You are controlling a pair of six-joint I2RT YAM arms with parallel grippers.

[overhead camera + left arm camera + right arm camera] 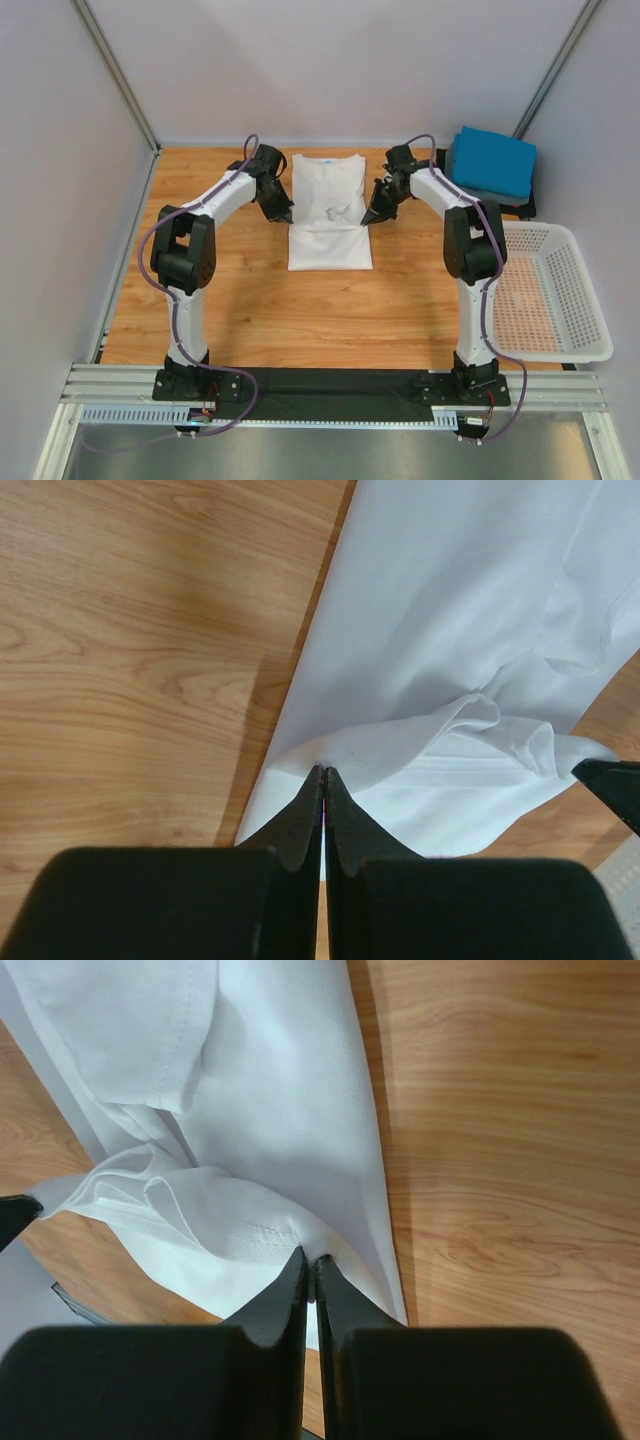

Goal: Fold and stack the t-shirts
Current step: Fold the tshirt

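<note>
A white t-shirt (328,205) lies on the wooden table at the back centre, folded into a rectangle with the collar at the far end. My left gripper (285,215) is shut on the shirt's left edge (340,750), lifting a fold of cloth. My right gripper (372,216) is shut on the right edge (290,1235) in the same way. Both pinch the cloth at mid length. A folded bright blue t-shirt (491,161) lies on top of darker folded cloth at the back right.
A white perforated plastic basket (585,290) stands at the right edge of the table. Grey walls enclose the table on three sides. Bare wood lies in front of the shirt (320,310).
</note>
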